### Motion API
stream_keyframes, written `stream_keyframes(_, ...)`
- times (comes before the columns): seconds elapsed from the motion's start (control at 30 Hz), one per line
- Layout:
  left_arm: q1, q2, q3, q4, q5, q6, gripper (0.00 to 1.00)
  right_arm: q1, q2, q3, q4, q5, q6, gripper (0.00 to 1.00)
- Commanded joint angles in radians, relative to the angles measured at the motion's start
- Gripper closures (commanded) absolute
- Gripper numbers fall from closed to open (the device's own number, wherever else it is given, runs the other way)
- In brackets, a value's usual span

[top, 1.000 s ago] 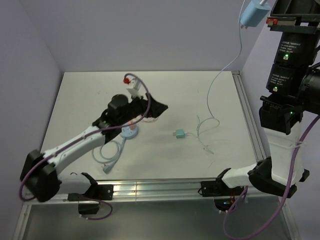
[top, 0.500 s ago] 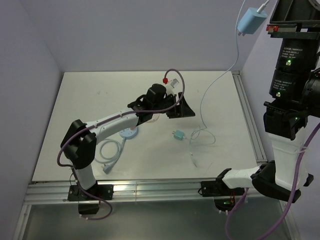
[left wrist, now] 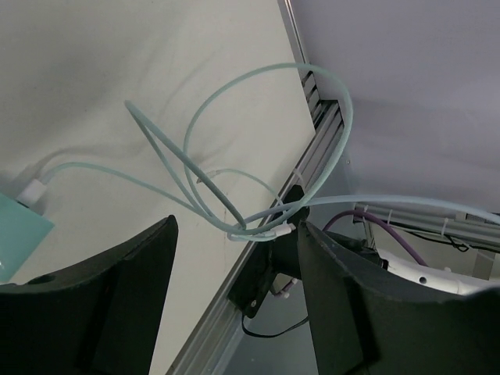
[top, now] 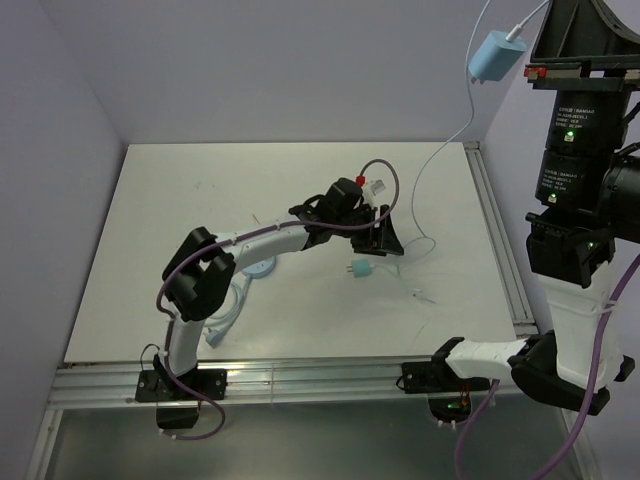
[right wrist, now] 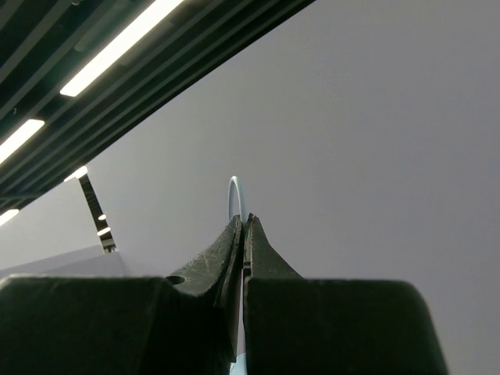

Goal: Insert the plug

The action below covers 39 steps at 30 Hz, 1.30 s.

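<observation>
A light blue plug point(top: 490, 57) hangs high at the upper right from its thin pale cable point(top: 440, 150). My right gripper point(right wrist: 243, 223) is raised up there and shut on that cable point(right wrist: 233, 195). The cable drops to the table and loops point(left wrist: 234, 141) near a small teal plug block point(top: 360, 270), which the left wrist view shows at its left edge point(left wrist: 17, 234). My left gripper point(top: 385, 240) hovers just right of and above the block. It point(left wrist: 238, 226) is open, with nothing between its fingers point(left wrist: 117, 297). A white connector point(left wrist: 277, 232) lies on the cable's loops.
A round blue disc point(top: 258, 268) and a coiled pale cable point(top: 225, 302) lie on the white table point(top: 150, 220) under the left arm. An aluminium rail point(top: 500, 240) runs along the table's right edge, another point(top: 300, 378) along the front.
My left arm has swung right from the blue disc to the teal block, its jaws narrowing a little. The hanging plug has shifted slightly left, and the cable's loops have slid on the table.
</observation>
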Motion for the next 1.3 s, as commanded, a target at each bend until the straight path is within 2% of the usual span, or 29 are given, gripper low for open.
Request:
stream_keyframes(0.0,-0.007,0.033,0.063,0.024,0.038,-0.014,0.32,-0.006,-0.023,0.004,0.035,-0.003,0.013,1.0)
stream_keyframes(0.23,-0.01,0.074,0.08,0.011,-0.006,-0.027,0.4,-0.006,-0.025,0.007,0.016,-0.011,0.022,1.0)
stream_keyframes(0.47,-0.001,0.071,0.064,0.055,-0.034,-0.019,0.55,-0.005,-0.045,-0.007,0.015,-0.008,0.016,1.0)
stream_keyframes(0.6,0.005,0.085,0.075,0.081,-0.029,-0.011,0.71,-0.006,-0.049,-0.008,0.004,-0.001,0.012,1.0)
stream_keyframes(0.63,0.009,0.086,0.077,0.092,-0.023,-0.016,0.8,-0.006,-0.051,-0.011,0.004,0.0,0.011,1.0)
stream_keyframes(0.8,0.009,0.082,0.072,0.176,0.003,-0.022,0.92,-0.006,-0.059,-0.03,0.009,0.003,0.012,1.0)
stream_keyframes(0.93,0.006,0.016,0.013,0.209,-0.068,0.041,0.87,-0.006,-0.054,-0.019,-0.001,0.002,0.011,1.0)
stream_keyframes(1.0,0.004,-0.033,-0.053,0.227,-0.109,0.041,0.84,-0.006,-0.049,-0.01,-0.008,0.002,0.015,1.0)
stream_keyframes(1.07,0.015,-0.041,-0.054,0.166,-0.138,-0.006,0.81,-0.006,-0.049,-0.011,-0.008,0.0,0.013,1.0)
stream_keyframes(1.1,0.019,-0.03,-0.023,0.131,-0.138,-0.025,0.67,-0.005,-0.051,-0.017,-0.005,0.0,0.013,1.0)
stream_keyframes(1.13,0.028,-0.023,-0.003,0.05,-0.132,-0.06,0.6,-0.006,-0.051,-0.019,-0.004,0.002,0.01,1.0)
stream_keyframes(1.2,0.033,-0.016,0.014,0.032,-0.114,-0.088,0.49,-0.006,-0.055,-0.025,-0.004,0.003,0.007,1.0)
stream_keyframes(1.27,0.032,-0.026,-0.003,0.067,-0.111,-0.112,0.44,-0.006,-0.057,-0.027,-0.007,0.003,0.008,1.0)
